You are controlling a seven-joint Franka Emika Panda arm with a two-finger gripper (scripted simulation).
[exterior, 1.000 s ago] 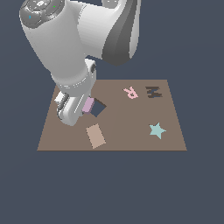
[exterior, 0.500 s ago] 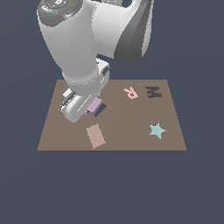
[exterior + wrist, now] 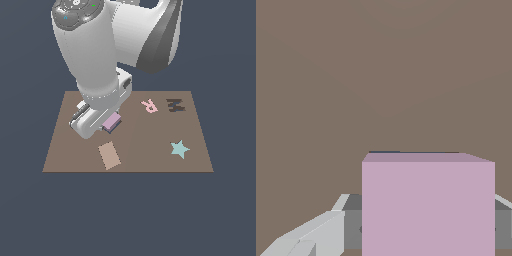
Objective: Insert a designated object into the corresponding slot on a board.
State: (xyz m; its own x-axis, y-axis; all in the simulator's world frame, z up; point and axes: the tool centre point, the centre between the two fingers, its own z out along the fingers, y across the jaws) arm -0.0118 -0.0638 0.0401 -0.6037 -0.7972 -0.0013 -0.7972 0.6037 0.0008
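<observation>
My gripper [image 3: 108, 123] is shut on the pale lilac-pink square block [image 3: 112, 120] and holds it low over the brown board [image 3: 150, 160], left of the middle in the exterior view. The dark square slot [image 3: 115, 127] shows only as a thin dark edge under the block. In the wrist view the block [image 3: 428, 205] fills the foreground between my grey fingers [image 3: 321, 232], with a thin dark strip of the slot [image 3: 411, 151] just past its far edge. The arm hides the board's far left part.
A tan rectangular block [image 3: 109, 155] lies on the board near its front edge. A pink letter R [image 3: 149, 106] and a dark M-shaped cutout [image 3: 174, 105] are at the back right. A teal star [image 3: 179, 149] lies at the front right.
My gripper has carried the lilac block toward the exterior view's right, from beside the dark slot to over it. The slot is now almost covered.
</observation>
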